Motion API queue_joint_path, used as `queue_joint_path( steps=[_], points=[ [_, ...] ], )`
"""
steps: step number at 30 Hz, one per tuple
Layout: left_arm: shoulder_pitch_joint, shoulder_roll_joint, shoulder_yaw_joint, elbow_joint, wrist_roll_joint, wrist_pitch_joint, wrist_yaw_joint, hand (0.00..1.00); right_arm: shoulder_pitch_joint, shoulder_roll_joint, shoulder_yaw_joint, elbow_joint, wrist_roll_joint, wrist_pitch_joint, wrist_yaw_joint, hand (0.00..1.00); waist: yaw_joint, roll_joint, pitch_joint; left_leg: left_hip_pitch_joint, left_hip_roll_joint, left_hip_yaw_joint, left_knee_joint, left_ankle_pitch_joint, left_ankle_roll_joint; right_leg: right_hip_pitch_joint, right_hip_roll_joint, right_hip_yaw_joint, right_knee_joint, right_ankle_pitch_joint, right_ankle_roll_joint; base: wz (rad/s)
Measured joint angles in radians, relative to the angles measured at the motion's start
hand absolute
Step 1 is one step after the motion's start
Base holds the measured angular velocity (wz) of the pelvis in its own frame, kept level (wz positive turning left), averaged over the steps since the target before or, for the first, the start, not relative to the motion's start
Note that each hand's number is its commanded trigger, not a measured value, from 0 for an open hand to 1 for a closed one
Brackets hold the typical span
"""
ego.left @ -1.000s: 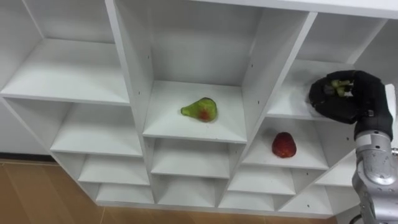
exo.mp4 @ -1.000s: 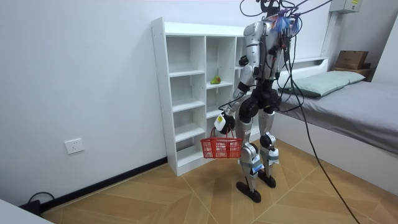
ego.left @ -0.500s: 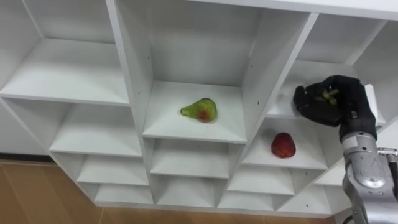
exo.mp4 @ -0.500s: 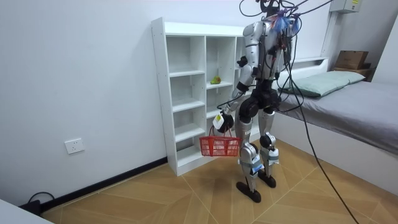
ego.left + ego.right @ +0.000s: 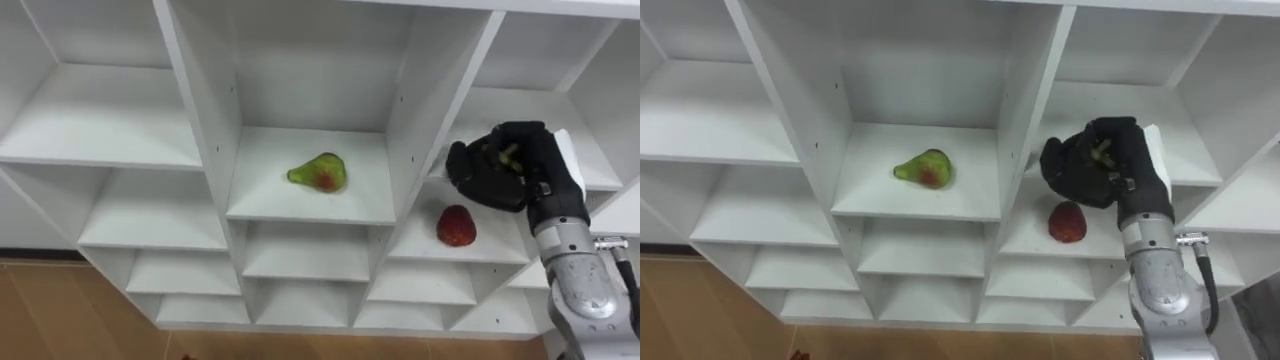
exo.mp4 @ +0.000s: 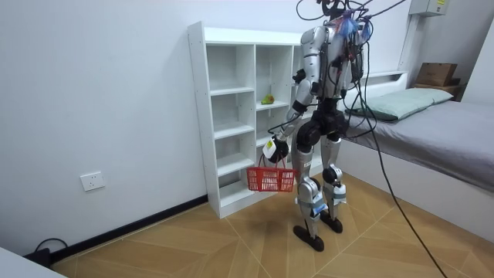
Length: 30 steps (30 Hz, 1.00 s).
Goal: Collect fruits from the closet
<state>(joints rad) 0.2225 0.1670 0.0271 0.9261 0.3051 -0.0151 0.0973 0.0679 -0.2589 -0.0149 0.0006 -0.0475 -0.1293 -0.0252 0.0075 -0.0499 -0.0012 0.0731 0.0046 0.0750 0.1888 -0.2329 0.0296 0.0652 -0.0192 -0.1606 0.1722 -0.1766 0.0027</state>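
Note:
I stand in front of a white closet (image 5: 405,120) of open compartments. My right hand (image 5: 505,168) is raised before the right column, its dark fingers curled round a small green fruit (image 5: 509,153). A green pear (image 5: 320,173) with a red blush lies in the middle compartment. A red fruit (image 5: 456,226) sits one shelf lower, just below and to the left of my right hand. In the room view my left hand (image 6: 272,148) hangs low at my side, and a red basket (image 6: 270,178) hangs from it by its handle.
The other compartments hold nothing. A bed (image 6: 432,127) stands behind me at the room view's right. The floor (image 6: 231,247) is wood, and a wall socket (image 6: 91,181) sits low at the room view's left.
My right hand has come out of the upper right compartment, moving left with the green fruit. The basket has swung slightly towards the room view's left.

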Motion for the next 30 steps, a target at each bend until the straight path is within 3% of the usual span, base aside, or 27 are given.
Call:
queue_joint_path(
  steps=[6,12,16,22,30],
  points=[
    [-0.039,-0.002,-0.045,-0.029,-0.046,-0.001,0.009,1.0,0.065,0.01,0.067,-0.053,-0.049,0.018,0.055,1.0,-0.005,0.002,-0.002,-0.01,0.003,0.005,-0.002,0.0,0.0,-0.013,0.001,0.02,0.0,0.0,0.0,-0.07],
    [-0.098,-0.003,-0.154,-0.04,-0.159,-0.02,0.006,1.0,0.072,0.044,0.203,-0.073,-0.081,0.048,0.155,1.0,0.004,0.006,-0.0004,-0.012,0.006,0.01,0.001,0.0,0.0,-0.019,0.001,0.022,0.014,0.0,0.0,0.0],
    [-0.134,-0.036,-0.171,-0.011,-0.197,-0.029,0.003,1.0,0.069,0.068,0.275,-0.069,-0.106,0.048,0.198,1.0,0.017,0.022,0.0034,-0.016,0.004,0.008,0.003,0.001,0.001,-0.023,-0.001,0.021,0.016,0.0,0.0,0.0],
    [-0.152,-0.046,-0.175,-0.014,-0.33,-0.029,-0.001,1.0,0.058,0.07,0.279,-0.047,-0.107,0.065,0.228,1.0,0.024,0.029,0.0074,-0.036,0.001,0.004,0.01,0.001,0.001,-0.041,-0.001,0.019,0.016,0.0,-0.001,0.01],
    [-0.187,-0.074,-0.192,-0.036,-0.474,-0.028,-0.01,1.0,0.054,0.097,0.307,-0.021,-0.111,0.114,0.263,1.0,0.024,0.012,0.014,-0.048,0.0,0.003,0.015,0.001,0.001,-0.048,-0.001,0.011,0.015,0.001,-0.001,0.02]
  ],
)
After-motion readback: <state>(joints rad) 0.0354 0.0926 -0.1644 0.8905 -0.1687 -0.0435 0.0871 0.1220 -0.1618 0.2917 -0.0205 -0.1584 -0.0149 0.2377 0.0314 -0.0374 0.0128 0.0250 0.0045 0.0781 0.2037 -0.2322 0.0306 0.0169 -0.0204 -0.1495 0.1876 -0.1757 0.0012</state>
